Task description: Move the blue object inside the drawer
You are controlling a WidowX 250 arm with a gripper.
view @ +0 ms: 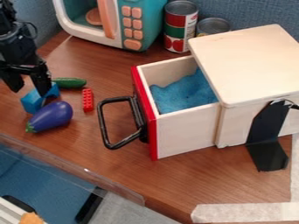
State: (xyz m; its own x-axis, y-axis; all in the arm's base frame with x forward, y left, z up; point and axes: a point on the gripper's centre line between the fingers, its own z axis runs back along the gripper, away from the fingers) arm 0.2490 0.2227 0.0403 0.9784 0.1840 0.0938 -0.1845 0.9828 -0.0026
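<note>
Wooden drawer [186,138]: Pulled out beyond its cabinet [251,65], ready to receive the block, blue cloth [182,94] inside.
Black gripper [29,90]: Poised at upper left over the block, jaws parted, grasping nothing; the pickup appears in hand.
Purple eggplant [51,117]: Lies just beside the block, a likely snag.
Blue arch block [31,103]: On the table, outside the drawer; the next move calls for lowering, closing around it, then lifting clear.
</note>
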